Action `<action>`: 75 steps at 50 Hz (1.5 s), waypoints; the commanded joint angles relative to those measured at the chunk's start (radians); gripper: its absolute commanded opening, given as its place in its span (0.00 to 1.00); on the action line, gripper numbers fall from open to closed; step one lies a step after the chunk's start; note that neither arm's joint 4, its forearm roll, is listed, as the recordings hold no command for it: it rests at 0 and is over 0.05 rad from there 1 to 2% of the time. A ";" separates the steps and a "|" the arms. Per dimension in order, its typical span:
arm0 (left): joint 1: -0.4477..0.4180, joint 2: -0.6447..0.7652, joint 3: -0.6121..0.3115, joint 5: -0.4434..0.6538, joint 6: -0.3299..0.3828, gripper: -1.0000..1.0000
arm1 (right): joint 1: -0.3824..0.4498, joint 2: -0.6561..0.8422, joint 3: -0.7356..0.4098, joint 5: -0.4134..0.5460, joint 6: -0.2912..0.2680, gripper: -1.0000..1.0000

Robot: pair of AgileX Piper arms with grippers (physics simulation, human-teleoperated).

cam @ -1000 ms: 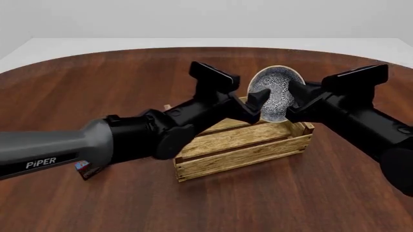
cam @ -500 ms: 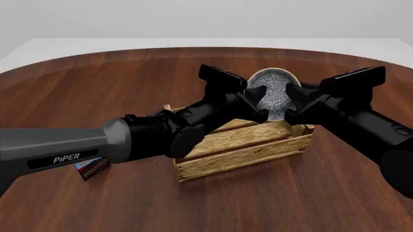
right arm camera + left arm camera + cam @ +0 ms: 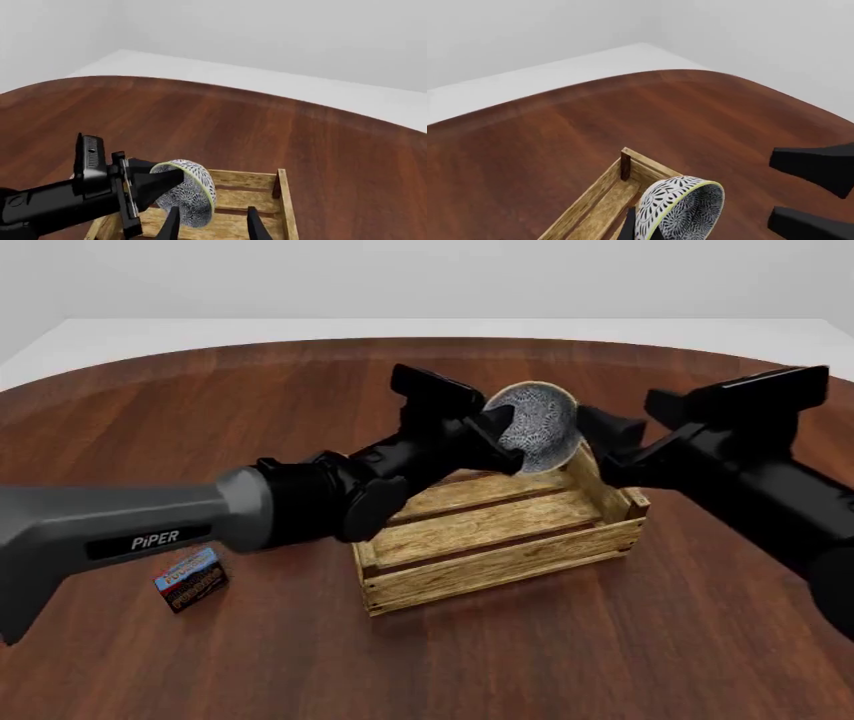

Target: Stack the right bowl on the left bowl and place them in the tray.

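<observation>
Bowls: one speckled bowl (image 3: 533,427) visible, blue-grey pattern, cream rim. Tilted on edge, opening facing the camera in the front view, raised above the far right part of the tray (image 3: 497,540). Cannot tell whether it is one bowl or two nested; no second bowl is seen apart from it.

Tray: light-wood slatted crate, low sides, darker corner posts, flat on the table, interior bare.
</observation>
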 commanded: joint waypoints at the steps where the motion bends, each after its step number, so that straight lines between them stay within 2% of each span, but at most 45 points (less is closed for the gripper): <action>1: 0.079 0.013 -0.022 0.014 0.025 0.00 | -0.026 -0.059 -0.007 0.062 0.003 1.00; 12: 0.158 -0.066 0.047 0.023 0.087 0.00 | -0.034 -0.093 -0.015 0.087 0.009 1.00; 20: 0.180 -0.140 0.107 0.030 0.090 0.00 | -0.029 -0.105 -0.016 0.095 0.007 1.00; 23: 0.217 -0.172 0.136 0.021 0.126 0.00 | -0.028 -0.111 -0.016 0.099 0.007 1.00; 29: 0.230 -0.217 0.153 0.082 0.140 0.00 | -0.029 -0.123 -0.021 0.111 0.010 1.00; 35: 0.292 -0.269 0.162 0.150 0.192 0.00 | -0.029 -0.116 -0.021 0.106 0.011 1.00; 36: 0.285 -0.281 0.164 0.157 0.181 0.00 | -0.029 -0.114 -0.021 0.104 0.010 1.00; 38: 0.316 -0.322 0.203 0.138 0.261 0.00 | -0.029 -0.111 -0.020 0.102 0.011 1.00; 39: 0.365 -0.335 0.213 0.139 0.267 0.00 | -0.029 -0.110 -0.021 0.102 0.011 1.00; 41: 0.327 -0.350 0.205 0.182 0.232 0.00 | -0.029 -0.106 -0.020 0.099 0.010 1.00; 42: 0.353 -0.360 0.207 0.199 0.225 0.00 | -0.030 -0.103 -0.020 0.097 0.010 1.00; 43: 0.332 -0.366 0.210 0.194 0.227 0.00 | -0.031 -0.102 -0.020 0.096 0.010 1.00; 45: 0.360 -0.384 0.212 0.218 0.211 0.00 | -0.032 -0.094 -0.019 0.091 0.011 1.00; 49: 0.358 -0.388 0.202 0.270 0.198 0.00 | -0.035 -0.084 -0.019 0.084 0.011 1.00; 56: 0.369 -0.459 0.213 0.326 0.206 0.00 | -0.041 -0.077 -0.019 0.080 0.015 1.00; 58: 0.398 -0.481 0.217 0.334 0.242 0.00 | -0.041 -0.076 -0.017 0.078 0.015 1.00; 63: 0.388 -0.444 0.162 0.446 0.195 0.00 | -0.039 -0.072 -0.014 0.073 0.013 1.00; 65: 0.398 -0.462 0.169 0.448 0.208 0.00 | -0.040 -0.071 -0.014 0.071 0.012 1.00; 75: 0.411 -0.451 0.154 0.547 0.180 0.00 | -0.047 -0.082 -0.018 0.081 0.016 1.00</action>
